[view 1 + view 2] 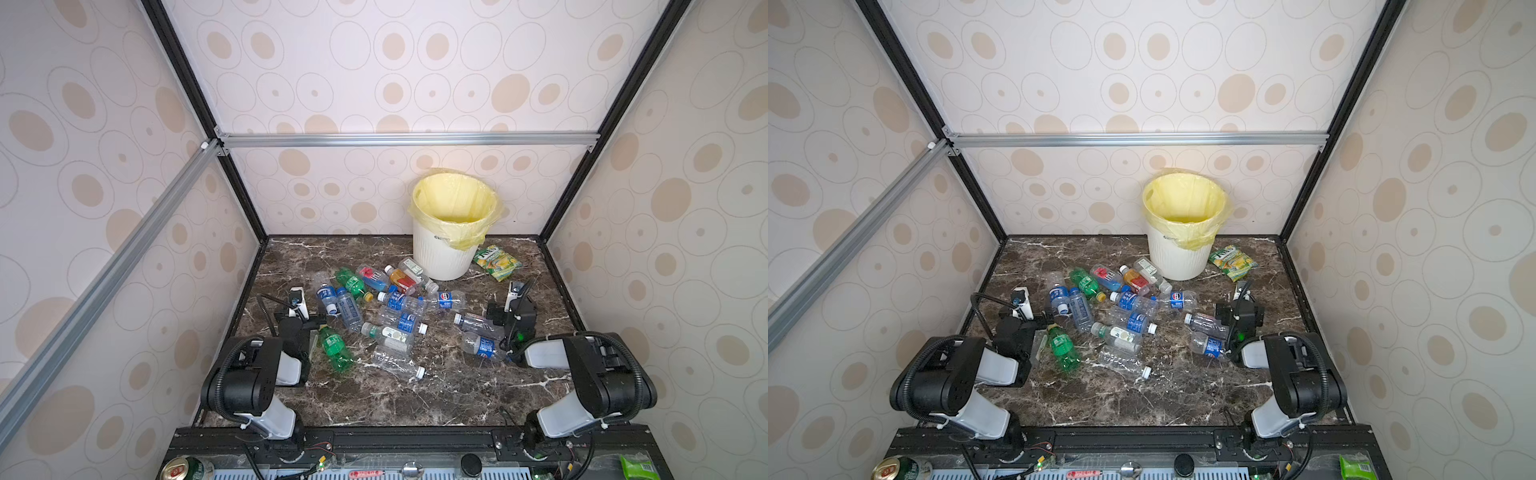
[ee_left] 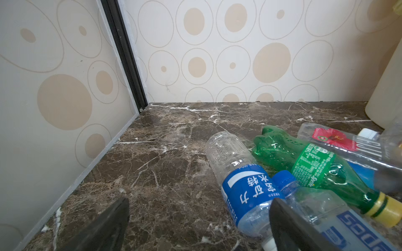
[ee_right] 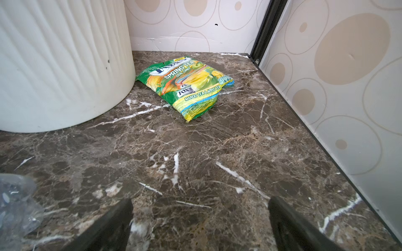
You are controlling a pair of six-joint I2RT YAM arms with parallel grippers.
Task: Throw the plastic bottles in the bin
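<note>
Bottles point(image 1: 401, 301): small plastic drink bottles, all on their sides in a loose heap across the middle of the desk point(image 1: 415, 399), from the foot of the bin point(image 1: 440, 257) toward the near edge; several overlap. Thin-walled, ribbed or dimpled, some crumpled. Mostly clear with glossy blue labels, plus two green bottles point(image 1: 334, 347) and one orange-red bottle point(image 1: 400, 279). Caps white, blue or yellow. Round and light, so judged apt to roll when nudged.

Bin: white, round, vertically ribbed, upright at the far edge, right of centre. Pale yellow liner point(image 1: 455, 195) folded over the rim, holding the mouth open. No bottle shows inside.

Packet point(image 3: 187, 87): glossy green-yellow sweets bag, flat, just beside the bin toward the far right corner.

Desk: smooth dark brown marble pattern, white veins.

Left fingers point(image 2: 102, 228): spread, low at the heap's left side, one alongside a blue-labelled bottle point(image 2: 245, 195); whether they touch cannot be told.

Right fingers point(image 3: 291, 226): spread, empty, over bare desk at the heap's right side, facing bin and packet.
</note>
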